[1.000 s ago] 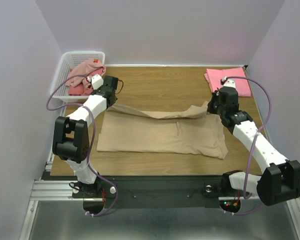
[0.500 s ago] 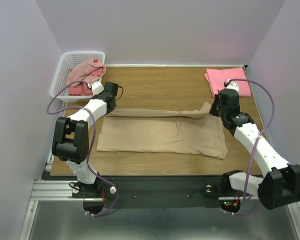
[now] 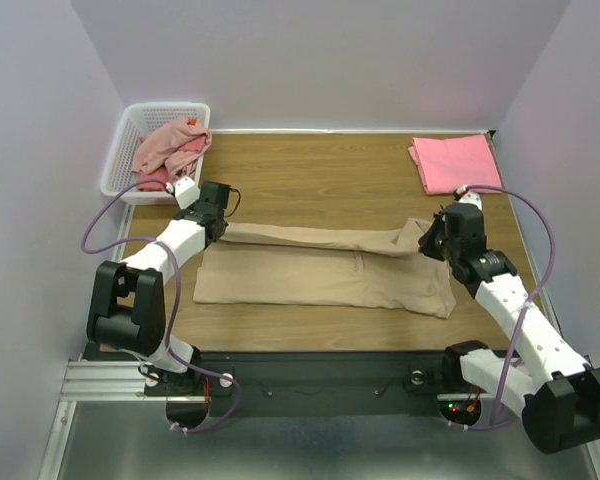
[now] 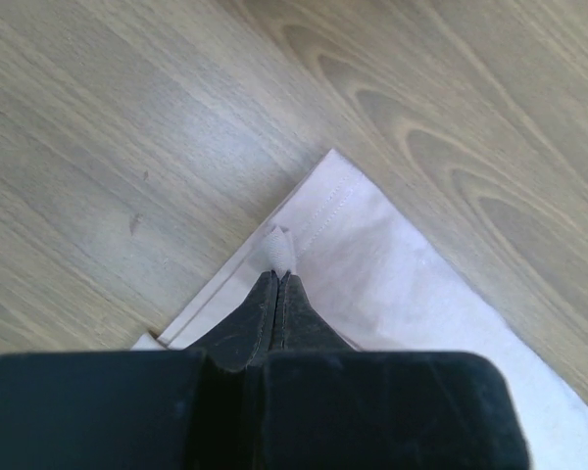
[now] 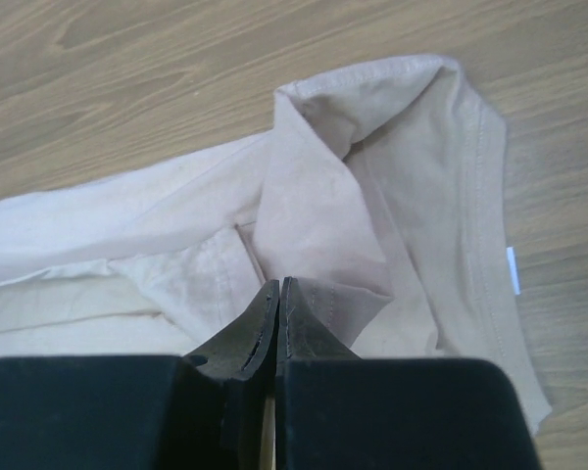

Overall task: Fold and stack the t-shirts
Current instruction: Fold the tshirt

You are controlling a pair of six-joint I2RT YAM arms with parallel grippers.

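Observation:
A large beige t-shirt (image 3: 320, 275) lies spread across the middle of the wooden table, its far edge lifted and folded toward me. My left gripper (image 3: 223, 228) is shut on the shirt's far-left corner (image 4: 279, 250). My right gripper (image 3: 427, 240) is shut on the far-right edge, a fold of beige cloth (image 5: 318, 284) pinched in the jaws. A folded salmon-pink t-shirt (image 3: 455, 162) lies at the far right. Dusty-pink and red shirts (image 3: 168, 152) are heaped in the basket.
A white plastic lattice basket (image 3: 123, 150) stands at the far left corner of the table. Grey walls close in the back and both sides. The table's black front rail (image 3: 320, 372) runs along the near edge.
Both grippers have moved toward me with the shirt's far edge, carrying it down over the lower half. The lifted edge now lies lower and straighter across the shirt.

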